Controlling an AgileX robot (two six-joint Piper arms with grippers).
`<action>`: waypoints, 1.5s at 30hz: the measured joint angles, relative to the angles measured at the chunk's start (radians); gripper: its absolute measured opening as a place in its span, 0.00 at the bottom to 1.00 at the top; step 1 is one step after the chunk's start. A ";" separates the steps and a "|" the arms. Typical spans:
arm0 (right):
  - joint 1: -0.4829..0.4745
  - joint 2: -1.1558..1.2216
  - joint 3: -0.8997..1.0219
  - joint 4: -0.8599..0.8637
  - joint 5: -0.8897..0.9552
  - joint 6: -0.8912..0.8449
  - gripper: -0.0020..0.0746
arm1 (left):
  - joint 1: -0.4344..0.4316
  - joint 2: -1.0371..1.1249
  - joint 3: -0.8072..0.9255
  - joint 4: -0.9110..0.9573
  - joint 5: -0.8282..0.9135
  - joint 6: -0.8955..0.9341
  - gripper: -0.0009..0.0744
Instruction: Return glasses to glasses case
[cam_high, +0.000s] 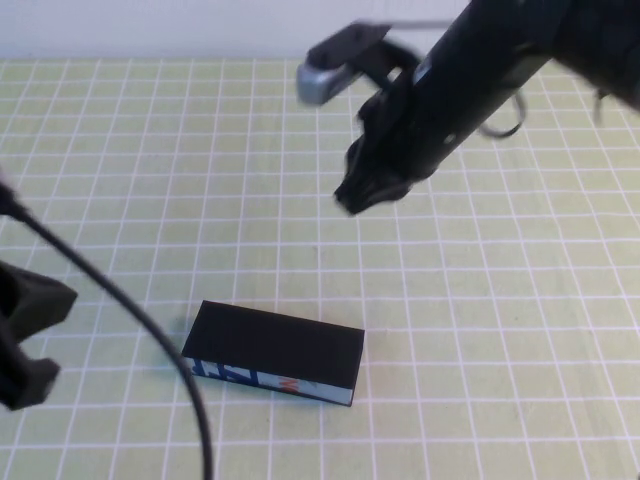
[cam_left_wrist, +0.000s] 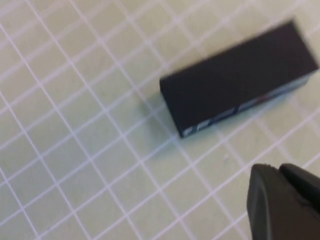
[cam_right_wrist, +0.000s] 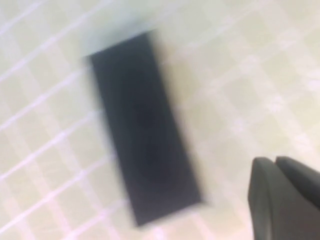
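The glasses case (cam_high: 275, 345) lies closed on the green checked mat, front centre, its blue-and-white patterned side with the orange mark facing me. It also shows in the left wrist view (cam_left_wrist: 235, 75) and in the right wrist view (cam_right_wrist: 142, 130). The glasses are not in view. My left gripper (cam_high: 40, 335) is raised at the left edge, left of the case; its fingers (cam_left_wrist: 265, 200) sit together, empty. My right gripper (cam_high: 355, 195) hangs above the mat behind the case, its fingers (cam_right_wrist: 265, 195) shut and empty.
The checked mat (cam_high: 500, 330) covers the whole table. A black cable (cam_high: 130, 310) from the left arm curves down in front of the case's left end. A white wall edge (cam_high: 150, 30) runs along the back.
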 joint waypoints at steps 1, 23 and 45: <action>0.000 -0.035 0.000 -0.061 -0.007 0.053 0.00 | 0.000 -0.036 0.000 -0.007 -0.002 -0.019 0.01; -0.002 -1.073 0.797 -0.340 -0.541 0.292 0.00 | 0.000 -0.505 0.224 -0.046 -0.211 -0.263 0.01; -0.004 -1.745 1.486 -0.401 -0.748 0.472 0.00 | 0.000 -0.531 0.477 -0.108 -0.465 -0.305 0.01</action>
